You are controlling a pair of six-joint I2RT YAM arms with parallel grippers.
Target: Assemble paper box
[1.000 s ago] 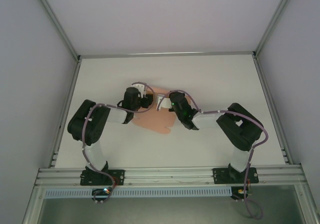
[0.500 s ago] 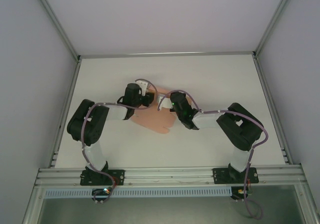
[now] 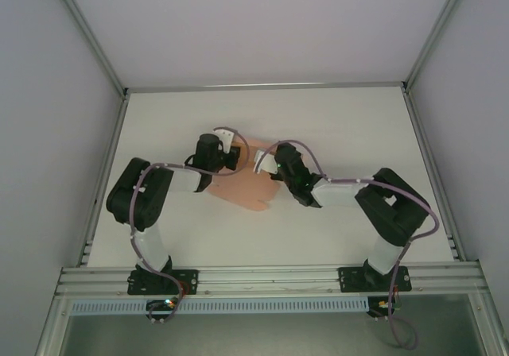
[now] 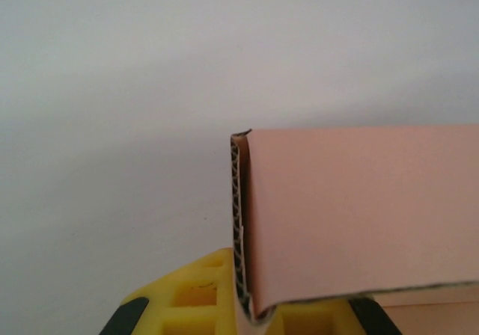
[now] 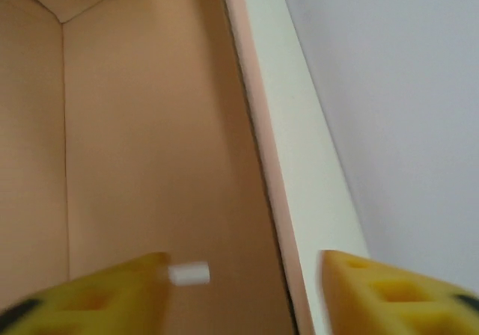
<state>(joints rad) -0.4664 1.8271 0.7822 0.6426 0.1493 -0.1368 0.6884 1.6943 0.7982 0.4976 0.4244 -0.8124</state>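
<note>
Enclosure walls (image 3: 262, 22): plain grey panels, closing in the top, left and right of the top view.

Surface (image 3: 350, 125): white. It is bounded by an aluminium rail (image 3: 262, 87) at the top and by side rails that slant outward toward the bottom of frame. The widest open room is in the upper half and on the right. There is a narrower strip between the box and the near rail (image 3: 270, 275).

Left arm (image 3: 143, 193) and right arm (image 3: 394, 205): elbows bent outward, forearms converging on frame centre. The right elbow sits near the right side rail and the left elbow near the left one.

Paper box (image 3: 246, 191): salmon-pink card, just left of centre in the top view, part folded. It lies between the two wrists, well apart from every rail.

Left hand (image 3: 235, 152): at the box's upper left edge. In the left wrist view it (image 4: 251, 312) is clenched on a raised flap of the box (image 4: 359, 208). The fluted cut edge runs up from between the yellow fingers (image 4: 198, 297).

Right hand (image 3: 259, 164): at the box's upper right part. In the right wrist view it (image 5: 239, 275) is released, yellow fingers (image 5: 389, 290) spread wide. A box wall (image 5: 150, 125) runs up the frame, its top edge passing through the gap. Contact can't be told.

Small white patch shows on the box wall beside the left-of-frame finger.
</note>
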